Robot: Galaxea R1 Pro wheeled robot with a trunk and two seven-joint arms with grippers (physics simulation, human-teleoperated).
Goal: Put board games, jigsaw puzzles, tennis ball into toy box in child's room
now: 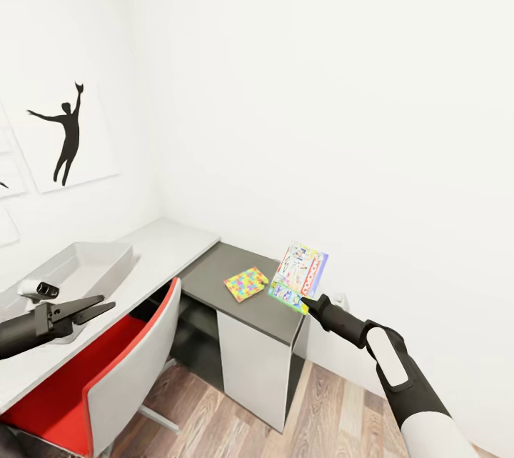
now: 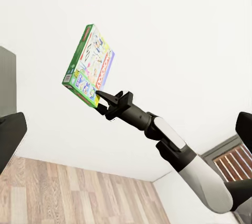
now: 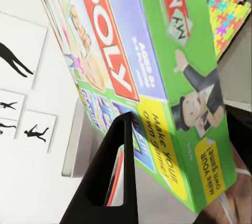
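Monopoly board game (image 1: pixel 303 273) is standing upright in the right gripper (image 1: pixel 308 304), its lower corner pinched between the closed fingers.

A big Monopoly box (image 3: pixel 157 72) is very close, held up and tilted. Its wide face has a red stripe with white letters, and its green side shows a man in a top hat. One black finger (image 3: pixel 113 182) of the right hand (image 3: pixel 126 174) lies against the box. Behind the box, a bright puzzle board (image 3: pixel 231 11) with yellow, pink, blue and green pieces lies on the dark grey table (image 3: pixel 233 74). White pictures with black dancing figures (image 3: pixel 21 61) hang on the wall.
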